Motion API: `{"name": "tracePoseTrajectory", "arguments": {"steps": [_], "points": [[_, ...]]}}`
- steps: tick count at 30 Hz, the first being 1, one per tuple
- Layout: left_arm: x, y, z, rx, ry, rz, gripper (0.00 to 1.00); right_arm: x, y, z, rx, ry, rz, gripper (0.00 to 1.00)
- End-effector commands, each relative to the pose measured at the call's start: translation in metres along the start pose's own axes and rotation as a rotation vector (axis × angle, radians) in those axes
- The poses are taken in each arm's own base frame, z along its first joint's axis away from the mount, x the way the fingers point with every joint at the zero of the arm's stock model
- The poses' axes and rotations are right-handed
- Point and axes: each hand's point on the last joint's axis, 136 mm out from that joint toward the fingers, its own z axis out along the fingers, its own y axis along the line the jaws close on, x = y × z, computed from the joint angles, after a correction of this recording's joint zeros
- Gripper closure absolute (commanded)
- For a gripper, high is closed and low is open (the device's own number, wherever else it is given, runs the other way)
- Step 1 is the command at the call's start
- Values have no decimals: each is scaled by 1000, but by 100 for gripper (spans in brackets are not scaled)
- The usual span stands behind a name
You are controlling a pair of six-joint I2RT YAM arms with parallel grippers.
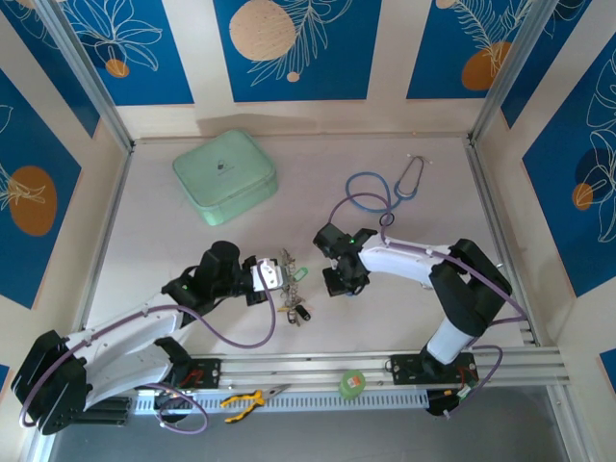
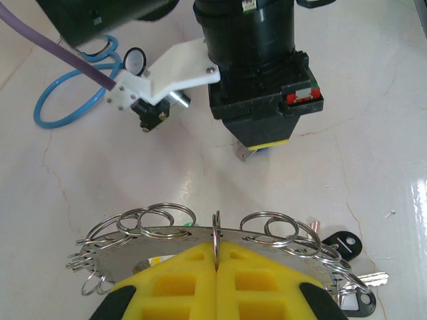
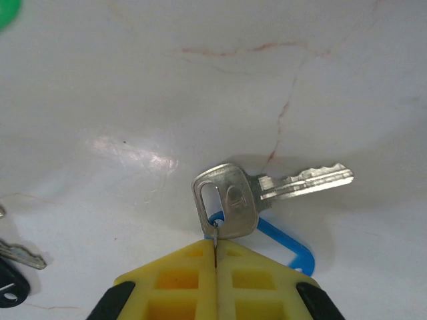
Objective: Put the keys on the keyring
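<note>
Now our right gripper, closed tight, pinches only the thin loop of the blue-tagged key, near the keyring clamped by our left gripper, so we fear it swinging or slipping loose.

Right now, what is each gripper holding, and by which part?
The left gripper pinches the keyring by its rim; the right gripper pinches a silver key by the thin loop through its head, next to its blue tag.
</note>
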Motion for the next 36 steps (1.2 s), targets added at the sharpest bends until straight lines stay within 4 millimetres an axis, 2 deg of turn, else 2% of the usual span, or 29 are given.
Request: {"name": "tracePoseTrajectory", "arguments": {"steps": [1, 9, 12, 13, 17, 19, 22, 24, 31, 36], "points": [[1, -8, -1, 21, -3, 4, 100, -11, 3, -26, -7, -137, -92, 100], [0, -8, -1, 24, -9, 0, 100, -19, 31, -77, -157, -445, -420, 100], [-1, -8, -1, 21, -16, -6, 100, -11, 40, -85, -204, -495, -568, 100], [0, -7, -1, 21, -15, -7, 100, -9, 38, -84, -186, -490, -605, 100], [0, -7, -1, 18, -14, -5, 100, -2, 22, -76, -102, -350, -661, 100], [0, -7, -1, 19, -14, -4, 100, -1, 8, -66, -13, -247, -673, 100], [1, -8, -1, 19, -9, 0, 100, -7, -18, -52, 106, -146, -628, 100], [1, -8, -1, 19, -9, 1, 100, -10, -23, -44, 99, -108, -577, 100], [2, -7, -1, 16, -3, 2, 100, -32, -6, -16, -44, -34, -338, 100], [2, -7, -1, 14, -5, 2, 100, -39, -4, 3, -24, 50, -212, 100]]}}
